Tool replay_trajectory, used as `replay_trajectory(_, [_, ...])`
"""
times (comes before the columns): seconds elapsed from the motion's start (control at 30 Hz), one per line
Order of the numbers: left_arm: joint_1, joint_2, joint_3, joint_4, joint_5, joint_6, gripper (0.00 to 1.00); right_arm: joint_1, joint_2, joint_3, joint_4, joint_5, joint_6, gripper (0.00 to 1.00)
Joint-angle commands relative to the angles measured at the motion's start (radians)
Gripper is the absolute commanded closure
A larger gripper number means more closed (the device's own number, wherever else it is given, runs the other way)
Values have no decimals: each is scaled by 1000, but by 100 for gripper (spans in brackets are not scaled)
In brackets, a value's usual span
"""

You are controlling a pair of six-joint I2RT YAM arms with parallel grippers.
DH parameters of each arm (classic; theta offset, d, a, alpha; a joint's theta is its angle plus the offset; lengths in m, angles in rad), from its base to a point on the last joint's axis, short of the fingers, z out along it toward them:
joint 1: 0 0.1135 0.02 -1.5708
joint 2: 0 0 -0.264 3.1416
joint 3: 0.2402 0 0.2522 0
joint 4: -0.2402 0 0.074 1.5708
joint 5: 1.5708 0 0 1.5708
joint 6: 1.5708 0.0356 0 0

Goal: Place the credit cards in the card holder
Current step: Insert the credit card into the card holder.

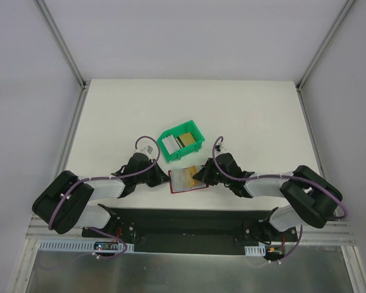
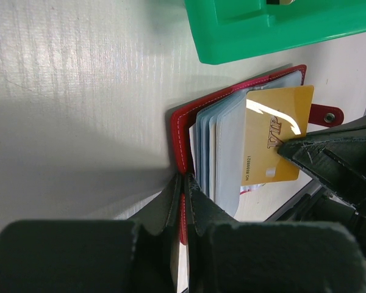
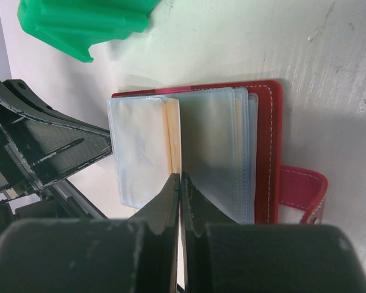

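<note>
The dark red card holder point(image 1: 182, 187) lies open on the table between both grippers, its pale blue-grey pockets point(image 2: 222, 152) fanned up. My left gripper point(image 2: 184, 183) is shut on the edge of its red cover point(image 2: 178, 131). My right gripper point(image 3: 180, 180) is shut on a golden-yellow credit card point(image 2: 274, 137), which stands edge-on point(image 3: 172, 137) among the pockets point(image 3: 213, 146). The card's far end is over the pockets and its snap tab point(image 2: 326, 115) sticks out beside it. More credit cards point(image 1: 184, 141), golden and whitish, lie in the green bin.
The green plastic bin point(image 1: 168, 148) stands just behind the wallet, close to both grippers; it also shows in the left wrist view point(image 2: 262, 30) and the right wrist view point(image 3: 79, 24). The black base rail point(image 1: 189, 223) runs along the table's near edge.
</note>
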Motion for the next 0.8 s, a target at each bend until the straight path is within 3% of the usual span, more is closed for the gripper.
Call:
replay_trajectory(0.0, [6, 37, -45, -170, -35, 39, 100, 14, 41, -1, 6, -37, 22, 100])
replay_trajectory(0.77, [6, 37, -45, -173, -39, 40, 100, 20, 40, -4, 106, -77, 52, 100])
